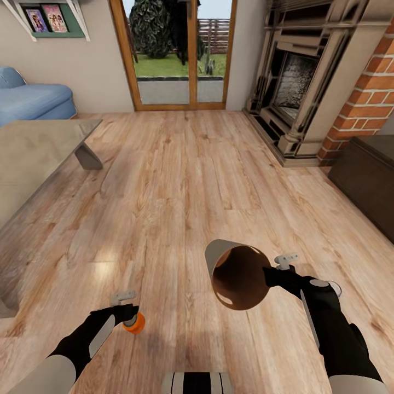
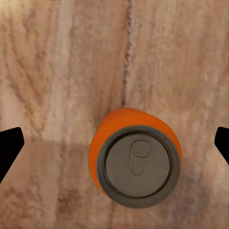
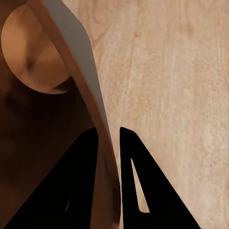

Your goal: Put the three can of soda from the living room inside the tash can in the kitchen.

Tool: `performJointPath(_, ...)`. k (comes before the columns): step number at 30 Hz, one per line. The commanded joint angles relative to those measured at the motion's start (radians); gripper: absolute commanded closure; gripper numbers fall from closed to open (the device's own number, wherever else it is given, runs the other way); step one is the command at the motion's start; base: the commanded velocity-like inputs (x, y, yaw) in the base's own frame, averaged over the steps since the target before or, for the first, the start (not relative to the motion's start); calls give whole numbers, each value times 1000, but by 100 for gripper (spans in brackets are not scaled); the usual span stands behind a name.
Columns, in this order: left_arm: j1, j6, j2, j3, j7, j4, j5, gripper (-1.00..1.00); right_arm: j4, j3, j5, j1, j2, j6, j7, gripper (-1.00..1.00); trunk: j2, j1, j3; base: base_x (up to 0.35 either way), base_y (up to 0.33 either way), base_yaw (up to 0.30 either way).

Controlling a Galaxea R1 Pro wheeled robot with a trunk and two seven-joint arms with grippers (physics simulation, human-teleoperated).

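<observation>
The left gripper (image 1: 130, 313) is open over one can of soda (image 1: 134, 322) standing on the wood-plank floor (image 1: 180, 180) of the living room; in the left wrist view the can (image 2: 136, 160) sits upright between widely spread fingertips (image 2: 9, 148), so the jaws do not yet bear on it. The right gripper (image 1: 272, 273) is clamped on the rim of the tash can (image 1: 236, 276), one finger (image 3: 71, 186) inside the wall and the other outside, with the bin tipped so its brown interior faces the head camera. Judgement: the can is light, rigid and smooth-sided, likely slippery, and is best gripped across the middle of its orange body, not the grey top. The bin looks light and thin-walled; a rim pinch may let it swing, so the rim near the oval slot (image 1: 224, 299) seems the soundest hold. No brand, label or writing is legible on either item.
</observation>
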Motion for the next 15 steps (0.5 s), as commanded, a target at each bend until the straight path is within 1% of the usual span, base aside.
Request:
performJointPath(1,0,-3,-1,0,0,0,0,-100,-1,1,-17,0,0,3,3,100,0,0,-4,0,0,0)
performJointPath(14,0,-10,-9,0,-1,0,1,-100,-1,1,-17,0,0,3,3,100,-3,6,-54,0,0,0)
performJointPath(15,0,-10,-9,0,-1,0,1,-100,-1,1,-17,0,0,3,3,100,-3,6,-54,0,0,0)
